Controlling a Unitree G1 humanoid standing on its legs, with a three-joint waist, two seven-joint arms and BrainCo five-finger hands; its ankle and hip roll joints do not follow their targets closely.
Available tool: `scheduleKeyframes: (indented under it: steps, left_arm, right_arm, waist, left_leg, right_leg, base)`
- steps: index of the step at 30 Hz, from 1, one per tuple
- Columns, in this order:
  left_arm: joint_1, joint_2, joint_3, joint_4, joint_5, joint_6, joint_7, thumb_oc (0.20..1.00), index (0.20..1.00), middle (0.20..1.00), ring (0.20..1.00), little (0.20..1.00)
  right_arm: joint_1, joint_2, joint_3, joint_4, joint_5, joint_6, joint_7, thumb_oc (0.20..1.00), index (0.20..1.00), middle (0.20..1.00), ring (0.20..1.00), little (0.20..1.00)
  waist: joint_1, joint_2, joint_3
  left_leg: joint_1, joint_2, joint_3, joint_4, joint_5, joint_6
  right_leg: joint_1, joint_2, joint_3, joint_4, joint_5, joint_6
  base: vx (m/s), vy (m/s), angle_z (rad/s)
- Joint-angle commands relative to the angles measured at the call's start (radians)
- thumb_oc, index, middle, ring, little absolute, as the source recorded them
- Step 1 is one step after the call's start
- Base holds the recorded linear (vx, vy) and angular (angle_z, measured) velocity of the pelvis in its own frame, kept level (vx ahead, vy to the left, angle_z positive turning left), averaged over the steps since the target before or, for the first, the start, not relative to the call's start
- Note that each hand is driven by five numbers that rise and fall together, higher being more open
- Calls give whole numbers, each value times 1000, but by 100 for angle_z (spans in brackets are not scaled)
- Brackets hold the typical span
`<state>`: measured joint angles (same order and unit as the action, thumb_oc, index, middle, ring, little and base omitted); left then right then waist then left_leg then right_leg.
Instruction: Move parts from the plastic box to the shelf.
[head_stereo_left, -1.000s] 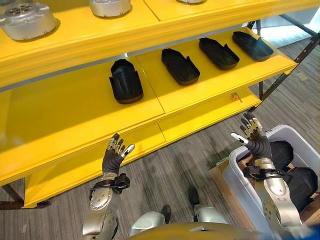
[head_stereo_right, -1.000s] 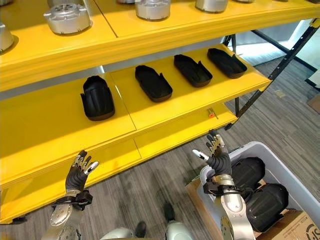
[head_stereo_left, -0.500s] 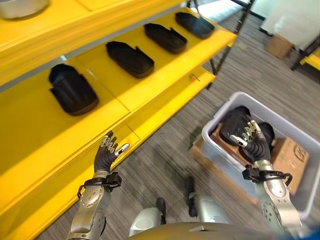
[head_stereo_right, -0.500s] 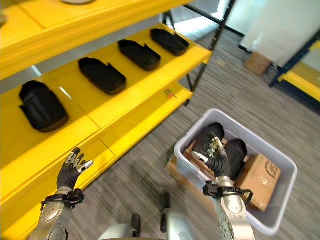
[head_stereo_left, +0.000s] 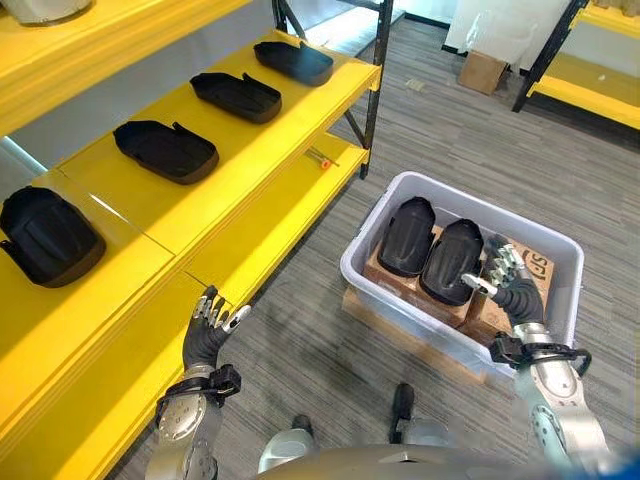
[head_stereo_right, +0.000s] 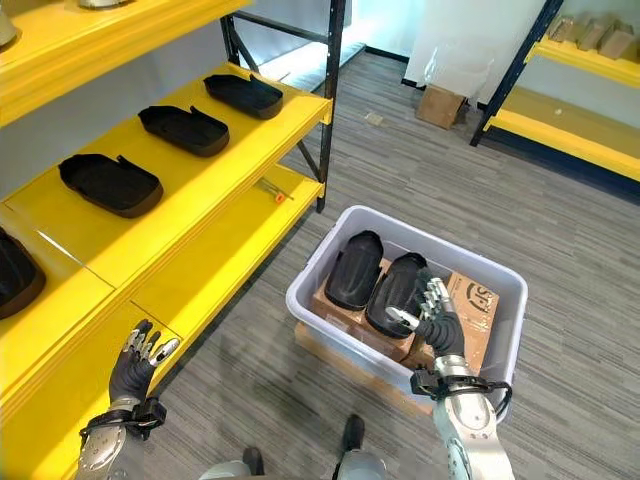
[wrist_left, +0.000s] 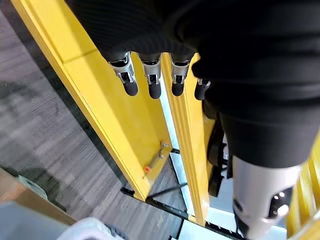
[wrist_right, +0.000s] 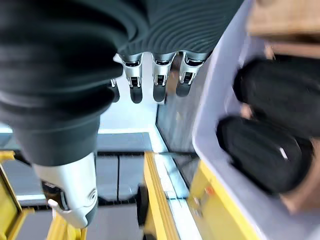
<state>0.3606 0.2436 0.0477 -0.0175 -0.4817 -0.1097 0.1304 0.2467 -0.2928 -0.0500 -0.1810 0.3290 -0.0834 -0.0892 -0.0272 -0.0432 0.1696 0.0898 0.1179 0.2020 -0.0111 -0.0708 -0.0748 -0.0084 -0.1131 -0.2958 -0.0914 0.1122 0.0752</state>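
Right hand (head_stereo_left: 510, 285) raised over the near right corner of the grey plastic box (head_stereo_left: 365, 250), fingers straight and spread, holding nothing. Just beyond those fingers, touching none of them, two black moulded parts (head_stereo_left: 450, 262) lying side by side inside the box, resting on brown cardboard boxes (head_stereo_left: 535, 268) packed in with them. Under the plastic box, a low wooden board (head_stereo_left: 385, 322) on the grey carpet floor (head_stereo_left: 460, 150).

Left hand (head_stereo_left: 207, 325) well apart from the right one, lifted in front of the edge of the yellow shelf (head_stereo_left: 230, 160), fingers likewise straight and relaxed, empty, not touching the shelf.

Beyond the left hand, on the shelf's middle level, four black parts in a row: nearest and furthest to that hand's left a bulkier ribbed part (head_stereo_left: 45, 235), then three flatter tray-shaped parts (head_stereo_left: 165, 150) spaced apart, running away toward the shelf's black upright (head_stereo_left: 378, 60). On the shelf's lower level, a small orange-tipped item (head_stereo_left: 324, 163).

Farther off past the plastic box, a small cardboard carton (head_stereo_left: 483, 70) on the floor beside a white panel, and another yellow rack (head_stereo_left: 590, 85) at the far right.
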Motion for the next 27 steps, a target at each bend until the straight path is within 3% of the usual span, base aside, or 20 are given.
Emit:
scheduleKeyframes:
  steps: [1,5,7,8,9,10,11,14,15,17,19,20,21,22,25,27]
  left_arm:
    - [-32,32,-3,-55,13,-30,-5,1000,1000,1000,1000,1000]
    - [-33,23,-13,-49,12,-25,-12,1000,1000,1000,1000,1000]
    - [-35,18,-12,-46,8,-26,-15,1000,1000,1000,1000,1000]
    - [-30,15,-11,-51,6,-28,-15,1000,1000,1000,1000,1000]
    - [-27,15,-10,-52,5,-29,-14,1000,1000,1000,1000,1000]
    - [-26,10,-17,-55,3,-31,-14,1000,1000,1000,1000,1000]
    - [-28,9,-21,-53,3,-31,-13,1000,1000,1000,1000,1000]
    - [-25,9,-25,-57,-1,-32,-18,1000,1000,1000,1000,1000]
    - [-25,13,-29,-59,1,-36,-17,1000,1000,1000,1000,1000]
    - [-23,15,-32,-61,2,-43,-12,1000,1000,1000,1000,1000]
    - [-31,11,-39,-53,11,-50,-12,1000,1000,1000,1000,1000]
    - [-39,1,-48,-36,7,-54,-11,1000,1000,1000,1000,1000]
    - [-40,1,-48,-35,7,-55,-11,1000,1000,1000,1000,1000]
    - [-49,-5,-60,-27,3,-65,-18,1000,1000,1000,1000,1000]
    - [-51,-6,-60,-31,-3,-66,-23,1000,1000,1000,1000,1000]
    - [-75,9,-67,-28,-6,-70,-27,1000,1000,1000,1000,1000]
  right_arm:
    - [-27,2,-40,-54,9,-59,-13,1000,1000,1000,1000,1000]
    - [1,4,-52,-62,26,-66,-11,1000,1000,1000,1000,1000]
    - [5,7,-49,-62,38,-69,-13,1000,1000,1000,1000,1000]
    - [2,4,-42,-61,43,-71,-12,1000,1000,1000,1000,1000]
    - [3,0,-38,-61,45,-71,-11,1000,1000,1000,1000,1000]
    - [0,-9,-32,-61,46,-71,-7,1000,1000,1000,1000,1000]
    - [0,-15,-29,-61,44,-72,-7,1000,1000,1000,1000,1000]
    - [-1,-13,-27,-68,40,-77,-13,1000,1000,1000,1000,1000]
    - [-4,-14,-24,-65,37,-79,-16,1000,1000,1000,1000,1000]
    - [-9,-21,-11,-59,29,-80,-16,1000,1000,1000,1000,1000]
    - [-25,-34,7,-53,7,-85,-18,1000,1000,1000,1000,1000]
    - [-29,-39,17,-51,3,-77,-10,1000,1000,1000,1000,1000]
    - [-29,-39,16,-51,3,-77,-10,1000,1000,1000,1000,1000]
    - [-41,-45,36,-53,-10,-75,16,1000,1000,1000,1000,1000]
    - [-49,-47,43,-53,-13,-68,24,1000,1000,1000,1000,1000]
    - [-52,-39,32,-51,-22,-60,29,1000,1000,1000,1000,1000]
  waist:
    - [-21,21,-48]
    - [-37,31,-52]
    - [-40,27,-42]
    - [-36,17,-28]
    - [-28,13,-15]
    - [-14,6,7]
    - [-4,-1,20]
    - [8,-11,34]
    - [11,-12,38]
    - [24,4,38]
    - [40,24,29]
    - [30,42,12]
    - [34,43,12]
    - [33,64,-10]
    - [42,66,-17]
    - [23,60,-27]
  left_leg:
    - [20,-21,-39,-1,-18,45]
    - [-1,27,-32,94,2,17]
    - [-54,52,-37,240,39,10]
    - [-92,54,-58,379,83,13]
    - [-141,49,-78,487,93,22]
    - [-195,8,-117,625,97,29]
    - [-243,-23,-137,678,92,35]
    - [-327,-28,-158,496,59,63]
    - [-335,-6,-180,423,84,52]
    - [-317,50,-251,161,204,18]
    - [-300,76,-338,16,265,-16]
    - [-248,90,-335,-10,253,-38]
    - [-248,92,-332,-12,255,-38]
    - [-191,82,-346,-27,223,-47]
    - [-170,74,-334,-31,208,-42]
    - [-141,59,-246,-19,172,-33]
  right_leg:
    - [-74,-29,10,115,-71,38]
    - [-56,19,28,106,-108,3]
    - [-39,45,46,92,-119,-22]
    - [-23,62,65,78,-122,-43]
    - [-7,77,76,65,-126,-57]
    - [8,82,93,57,-125,-67]
    - [21,80,108,44,-129,-69]
    - [50,67,145,28,-128,-46]
    - [53,60,164,34,-131,-40]
    - [56,60,203,41,-148,-28]
    - [67,63,268,28,-157,-18]
    - [84,61,314,14,-167,-8]
    - [82,62,318,14,-164,-8]
    - [79,55,360,10,-150,6]
    - [76,44,379,9,-140,14]
    - [75,-7,400,8,-119,49]
  base:
    - [95,-161,4]
    - [116,-229,8]
    - [58,-200,-8]
    - [60,-221,-28]
    - [63,-240,-34]
    - [43,-171,-47]
    - [50,-127,-72]
    - [150,35,-64]
    - [254,192,-52]
    - [233,207,-51]
    - [255,246,-91]
    - [194,232,-133]
    - [277,395,-141]
    - [144,225,-126]
    - [148,235,-127]
    - [140,318,-72]
